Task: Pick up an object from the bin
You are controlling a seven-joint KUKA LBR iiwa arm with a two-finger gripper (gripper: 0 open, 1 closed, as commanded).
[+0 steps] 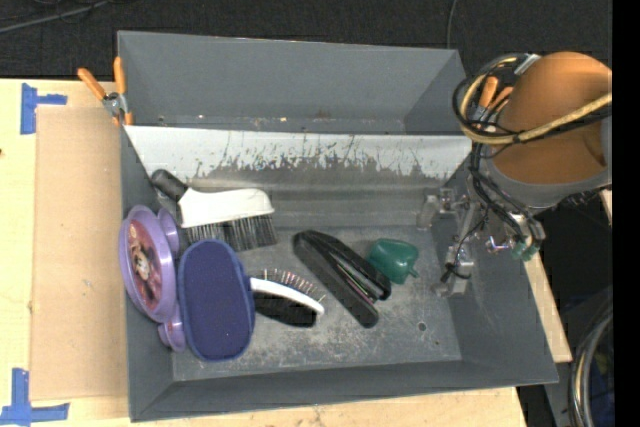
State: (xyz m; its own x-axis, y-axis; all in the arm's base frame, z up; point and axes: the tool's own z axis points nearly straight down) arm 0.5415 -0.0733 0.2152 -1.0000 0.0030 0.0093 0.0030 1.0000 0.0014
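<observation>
Camera view: jaws sit low by the right wall of the bin [300, 85], opening can't be told, nothing seen between them. Small green cap-like piece [393, 259] lies just inward, touching a long black stapler [340, 277]. Best centre over green piece, then descend straight.

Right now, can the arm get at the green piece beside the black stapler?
Probably yes. The green piece lies uncovered on the bin floor, with bare floor between it and the jaws at its right; only the black stapler lies close on its left.
</observation>
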